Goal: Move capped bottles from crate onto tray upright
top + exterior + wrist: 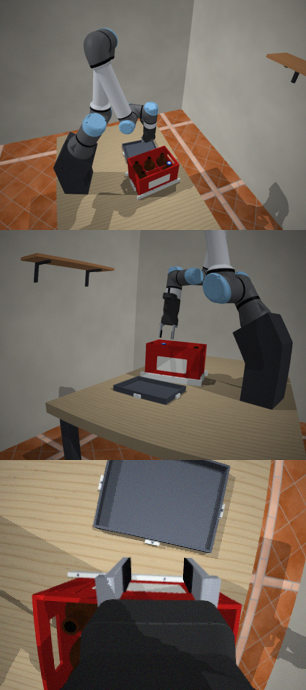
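A red crate (153, 169) stands on the table and holds several brown bottles. One bottle has a blue cap (169, 163) and sits in the crate's right cell; its cap also shows in the exterior view (163, 344). The other bottles (149, 163) have open necks. A dark grey tray (150, 389) lies beside the crate with nothing on it; it also shows in the wrist view (162, 494). My gripper (166, 332) is open and empty, pointing down, just above the crate's rim near the capped bottle. In the wrist view the fingers frame the crate's edge.
The robot's black base (74, 170) stands on the table's left side. The crate rests on a pale skid (172, 379). A wall shelf (65, 262) hangs well away. The table's edge lies close beyond the tray (139, 148).
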Motion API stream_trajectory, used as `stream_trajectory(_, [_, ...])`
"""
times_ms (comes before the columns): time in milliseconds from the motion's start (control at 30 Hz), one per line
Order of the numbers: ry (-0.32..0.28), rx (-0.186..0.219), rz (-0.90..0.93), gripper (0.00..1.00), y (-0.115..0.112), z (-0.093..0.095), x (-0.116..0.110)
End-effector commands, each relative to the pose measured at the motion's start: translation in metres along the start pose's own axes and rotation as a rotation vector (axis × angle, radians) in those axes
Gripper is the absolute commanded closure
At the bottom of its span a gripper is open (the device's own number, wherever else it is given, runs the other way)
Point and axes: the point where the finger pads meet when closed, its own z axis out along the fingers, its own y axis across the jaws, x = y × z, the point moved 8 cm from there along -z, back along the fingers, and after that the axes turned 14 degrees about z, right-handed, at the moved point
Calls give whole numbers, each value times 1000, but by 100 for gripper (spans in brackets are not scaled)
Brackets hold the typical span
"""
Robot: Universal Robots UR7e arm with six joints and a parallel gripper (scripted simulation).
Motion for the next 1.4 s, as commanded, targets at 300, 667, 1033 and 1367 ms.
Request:
stream_trajectory(300, [-150, -4, 41, 0, 5, -7, -28])
stream_trajectory(667, [-149, -3, 41, 0, 8, -11, -51])
stream_trajectory(1033, [-157, -2, 45, 0, 9, -13, -68])
stream_trajectory(1367, [-166, -4, 46, 0, 14, -20, -100])
